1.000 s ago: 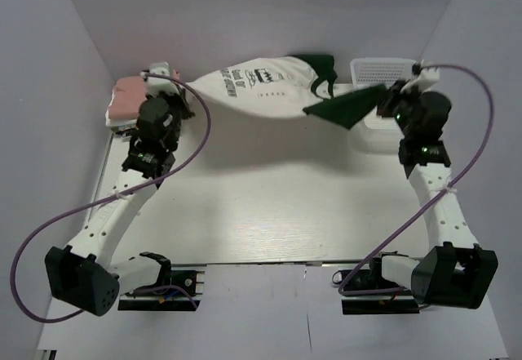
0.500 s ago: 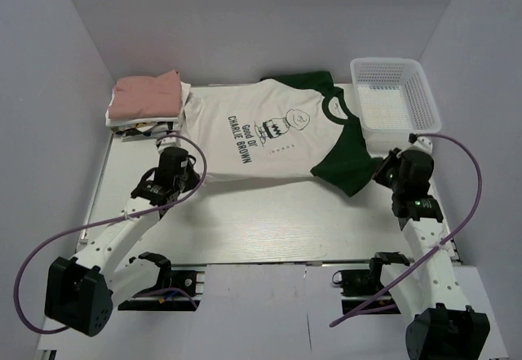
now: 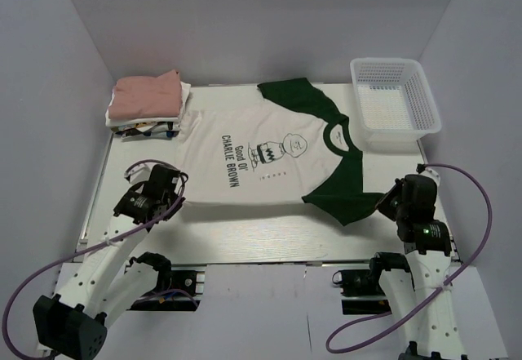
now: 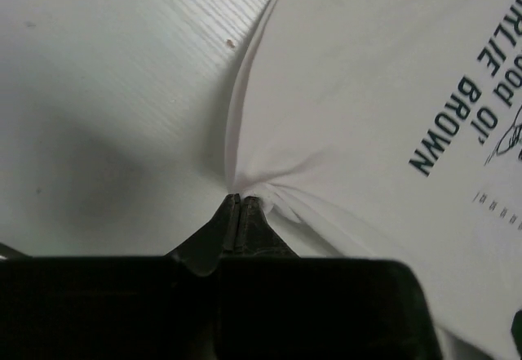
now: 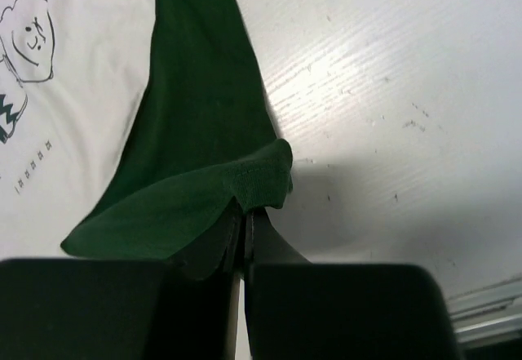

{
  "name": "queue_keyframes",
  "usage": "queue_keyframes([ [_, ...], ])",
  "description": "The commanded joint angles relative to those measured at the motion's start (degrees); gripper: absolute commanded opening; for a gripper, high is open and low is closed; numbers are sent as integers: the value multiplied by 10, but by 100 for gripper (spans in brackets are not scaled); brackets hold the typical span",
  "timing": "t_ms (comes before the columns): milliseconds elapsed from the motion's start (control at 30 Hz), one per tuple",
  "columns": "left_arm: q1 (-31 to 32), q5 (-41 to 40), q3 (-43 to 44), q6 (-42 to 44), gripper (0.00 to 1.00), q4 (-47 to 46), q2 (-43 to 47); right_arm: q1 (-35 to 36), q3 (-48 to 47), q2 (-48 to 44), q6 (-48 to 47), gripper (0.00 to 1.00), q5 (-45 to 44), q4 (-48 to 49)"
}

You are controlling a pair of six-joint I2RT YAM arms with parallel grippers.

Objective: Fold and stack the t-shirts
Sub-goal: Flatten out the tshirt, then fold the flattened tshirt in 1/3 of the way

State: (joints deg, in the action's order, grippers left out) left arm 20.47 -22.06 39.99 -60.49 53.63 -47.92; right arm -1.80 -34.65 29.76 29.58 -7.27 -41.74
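1. Arms. The left arm [image 3: 122, 242] and right arm [image 3: 431, 285] rise from their bases at the near edge of the counter [image 3: 269, 229]. A purple cable [image 3: 33, 288] loops beside the left arm, and a second purple cable [image 3: 483, 237] loops beside the right arm.

2. Left jaws. In the left wrist view the jaws are closed, pinching the near corner of the hem of the cream t-shirt [image 4: 367, 91]. The cloth gathers into small creases at the pinch point. The far end of the hem lies on the counter.

3. Right jaws. In the right wrist view the jaws are closed on the cuff edge of the near green sleeve [image 5: 196, 131]. The cuff is lifted slightly and curls over the jaw tips.

4. Cream t-shirt [image 3: 261, 152]. It is spread out over the middle of the counter, print side up, with its near side held up off the counter. The hem is toward the left arm and the green collar [image 3: 336, 135] toward the right. The dark print [image 3: 245, 157] is fully visible. The far green sleeve [image 3: 298, 99] lies flat toward the back wall.

5. Far left corner. A stack of folded shirts sits just beyond the hem. A pink shirt [image 3: 145, 95] is on top, with a white shirt [image 3: 148, 123] beneath it.

6. Far right corner. A white mesh basket [image 3: 424, 103] stands near the collar side, apart from the cream t-shirt.
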Motion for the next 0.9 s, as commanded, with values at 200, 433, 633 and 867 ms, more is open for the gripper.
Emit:
queue_keyframes([
  [200, 0, -47, 8, -92, 0, 101, 1, 0, -31, -1, 17, 0, 33, -94],
  [433, 0, -32, -13, -92, 0, 42, 1, 0, -7, 16, 13, 0, 34, -28],
  [633, -6, -50, -1, -87, 0, -25, -33, 1, -18, 75, 3, 0, 58, 99],
  [867, -11, -114, 41, -87, 0, -37, -97, 5, -50, 186, -3, 0, 88, 200],
])
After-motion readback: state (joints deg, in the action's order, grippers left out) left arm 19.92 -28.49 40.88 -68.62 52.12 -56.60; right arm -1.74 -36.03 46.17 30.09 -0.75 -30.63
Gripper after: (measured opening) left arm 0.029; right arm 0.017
